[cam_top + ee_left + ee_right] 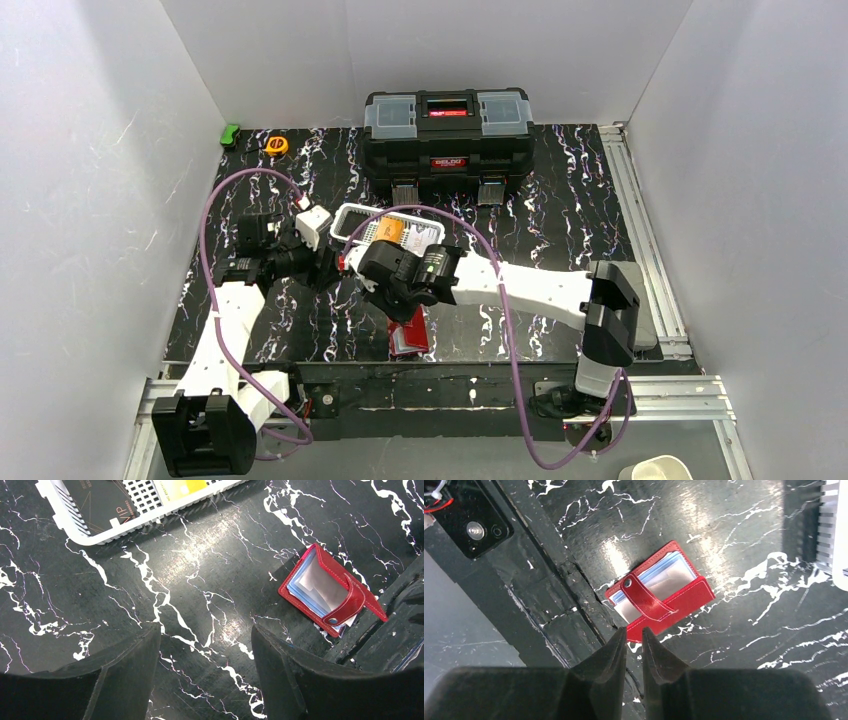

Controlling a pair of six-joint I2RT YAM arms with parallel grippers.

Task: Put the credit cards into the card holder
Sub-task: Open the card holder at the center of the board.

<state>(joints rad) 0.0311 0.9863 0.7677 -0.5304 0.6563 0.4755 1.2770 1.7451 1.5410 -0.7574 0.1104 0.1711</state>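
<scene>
Near edge of table point(560, 215), centre: card holder point(410, 334). Behind it, basket point(344, 213) with cards point(392, 231) in it. Far edge: toolbox point(448, 140).

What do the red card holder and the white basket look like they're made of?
Card holder: looks like red leather or imitation, slight sheen, pale stitching along the edges, clear plastic sleeves inside. Basket: seems rigid white plastic, moulded grid, smooth rim.

Our black two-finger left hand point(205, 630) hangs with fingers spread wide; our black two-finger right hand point(634, 630) points down, fingers almost touching, gripping nothing.
</scene>
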